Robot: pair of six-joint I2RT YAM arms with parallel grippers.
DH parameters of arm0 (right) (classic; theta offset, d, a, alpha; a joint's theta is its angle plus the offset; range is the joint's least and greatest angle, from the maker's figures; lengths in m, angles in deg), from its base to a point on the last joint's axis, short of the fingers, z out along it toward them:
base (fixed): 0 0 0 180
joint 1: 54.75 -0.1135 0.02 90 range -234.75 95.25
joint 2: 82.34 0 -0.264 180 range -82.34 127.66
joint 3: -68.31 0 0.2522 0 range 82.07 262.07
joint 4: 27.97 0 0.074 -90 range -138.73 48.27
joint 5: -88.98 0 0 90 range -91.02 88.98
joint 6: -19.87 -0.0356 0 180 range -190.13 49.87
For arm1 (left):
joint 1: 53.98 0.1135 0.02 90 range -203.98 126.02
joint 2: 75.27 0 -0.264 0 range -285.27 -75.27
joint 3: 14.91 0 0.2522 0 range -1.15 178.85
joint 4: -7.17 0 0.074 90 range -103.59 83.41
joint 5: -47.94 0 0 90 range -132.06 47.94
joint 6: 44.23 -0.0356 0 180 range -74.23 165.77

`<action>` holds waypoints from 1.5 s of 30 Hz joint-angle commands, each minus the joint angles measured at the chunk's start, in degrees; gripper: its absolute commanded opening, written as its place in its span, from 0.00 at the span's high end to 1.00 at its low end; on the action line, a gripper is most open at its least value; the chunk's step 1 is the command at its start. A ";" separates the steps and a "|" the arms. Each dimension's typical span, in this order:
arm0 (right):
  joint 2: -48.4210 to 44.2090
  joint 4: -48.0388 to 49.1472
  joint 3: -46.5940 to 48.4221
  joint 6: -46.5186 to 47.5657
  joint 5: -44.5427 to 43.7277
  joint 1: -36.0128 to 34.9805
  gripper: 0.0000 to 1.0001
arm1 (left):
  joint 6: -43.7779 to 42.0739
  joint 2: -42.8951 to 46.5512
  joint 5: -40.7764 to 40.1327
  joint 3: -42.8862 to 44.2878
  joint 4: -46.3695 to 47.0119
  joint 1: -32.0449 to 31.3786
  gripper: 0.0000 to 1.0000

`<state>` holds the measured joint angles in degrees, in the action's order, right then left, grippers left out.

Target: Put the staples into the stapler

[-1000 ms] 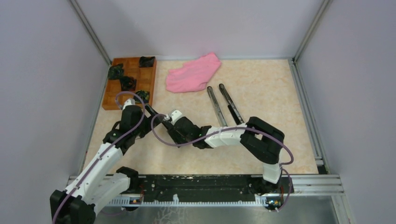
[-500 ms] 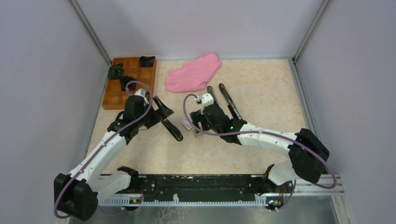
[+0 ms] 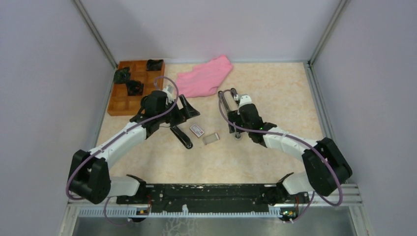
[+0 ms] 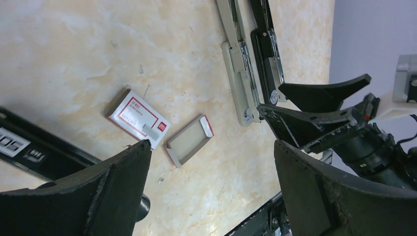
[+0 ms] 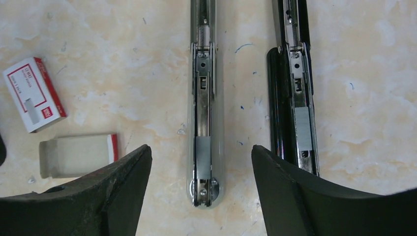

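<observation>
Two long staplers lie side by side, channels up: a silver-grey stapler (image 5: 206, 98) (image 3: 227, 112) and a black stapler (image 5: 294, 98). My right gripper (image 5: 200, 147) (image 3: 236, 130) is open and empty, its fingers on either side of the silver stapler's near end. A red-and-white staple box (image 3: 196, 130) (image 4: 137, 118) and its pulled-out inner tray (image 3: 211, 138) (image 4: 189, 141) lie left of them. The tray's inside looks flat grey; I cannot tell whether staples lie in it. My left gripper (image 3: 191, 109) (image 4: 211, 142) is open and empty, above the box and tray.
A black bar-shaped tool with a white label (image 3: 181, 137) lies left of the box. An orange compartment tray (image 3: 118, 101) with black clips stands at the back left. A pink cloth (image 3: 204, 76) lies at the back middle.
The two grippers have parted. The right one moved right from the box to the silver stapler's end. The left one swung farther back and right. Box and tray now lie apart.
</observation>
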<state>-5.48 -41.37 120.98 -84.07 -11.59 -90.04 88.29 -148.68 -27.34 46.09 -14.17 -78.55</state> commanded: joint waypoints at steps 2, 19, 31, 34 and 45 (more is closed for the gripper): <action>5.92 6.96 1.42 1.44 3.27 2.49 0.29 | -0.55 -5.74 4.26 3.18 7.53 -1.80 0.01; 10.95 9.09 0.64 3.53 9.45 1.90 0.80 | 2.40 -22.23 9.54 11.11 14.67 -3.73 0.06; 9.51 11.39 -1.38 4.71 10.16 -4.96 0.91 | 10.78 -28.16 7.25 9.62 19.31 -2.69 0.09; 9.71 12.50 -1.63 5.48 10.41 -5.22 0.91 | 13.25 -29.85 7.02 9.13 21.61 -2.12 0.12; 10.30 14.36 -1.91 8.39 10.57 -5.90 0.91 | 15.20 -37.89 4.52 13.98 19.95 -1.46 0.18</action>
<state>5.66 -30.99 119.19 -77.22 -1.95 -94.89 102.17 -184.26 -21.70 57.24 5.20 -80.41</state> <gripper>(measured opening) 0.204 0.831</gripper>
